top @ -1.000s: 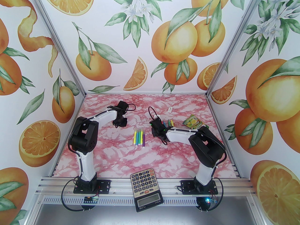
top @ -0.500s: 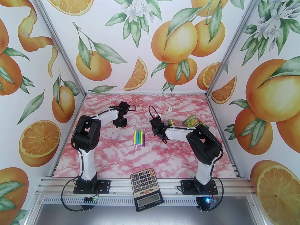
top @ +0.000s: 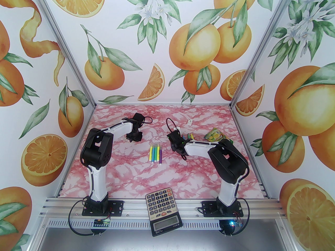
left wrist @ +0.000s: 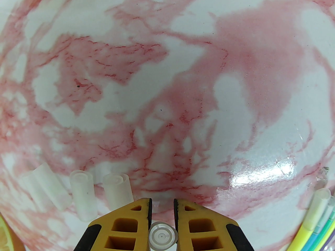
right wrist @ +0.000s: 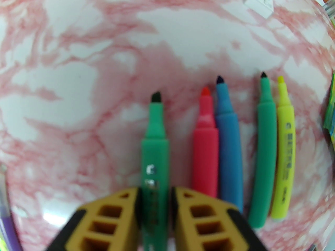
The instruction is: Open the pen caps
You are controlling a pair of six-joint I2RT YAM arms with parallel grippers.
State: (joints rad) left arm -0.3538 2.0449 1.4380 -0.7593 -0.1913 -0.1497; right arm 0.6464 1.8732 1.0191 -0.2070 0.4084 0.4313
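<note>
No legible text; print on yellow pen (right wrist: pixel 286 150), calculator (top: pixel 163 210) unreadable.

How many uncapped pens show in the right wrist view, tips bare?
5. A green pen between the right hand's fingers; to its right a pink pen, a blue pen, a second green pen, then a yellow pen. More may be hidden.

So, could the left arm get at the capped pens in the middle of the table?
Probably yes: the capped pens lie on bare table just right of the left pincer, nothing between. But it is shut on a clear cap, so it should drop that first.
</note>
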